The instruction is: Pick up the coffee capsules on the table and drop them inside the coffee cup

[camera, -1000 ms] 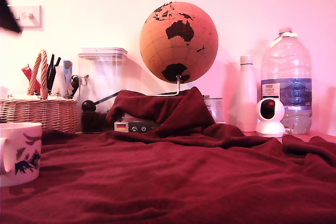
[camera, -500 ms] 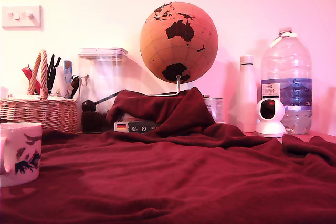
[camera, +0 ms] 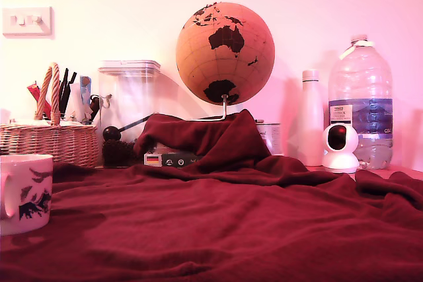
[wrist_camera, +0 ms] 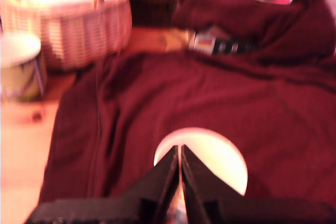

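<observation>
Coffee cup rim under closed claw only wrist-side.

Coffee cup is running off the exterior view's left edge, handle half cut. Wrist view is blurring throughout; gripper is covering part of the cup's white rim. No capsules are showing; cup interior unreadable.

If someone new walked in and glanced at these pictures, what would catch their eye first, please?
Probably the cork-coloured globe on its stand at the back, above the rumpled dark red cloth that covers the table. Next, the white printed mug at the exterior view's left edge, in front of the wicker basket. In the wrist view the gripper hangs with its jaws together over the mug's bright opening.
</observation>
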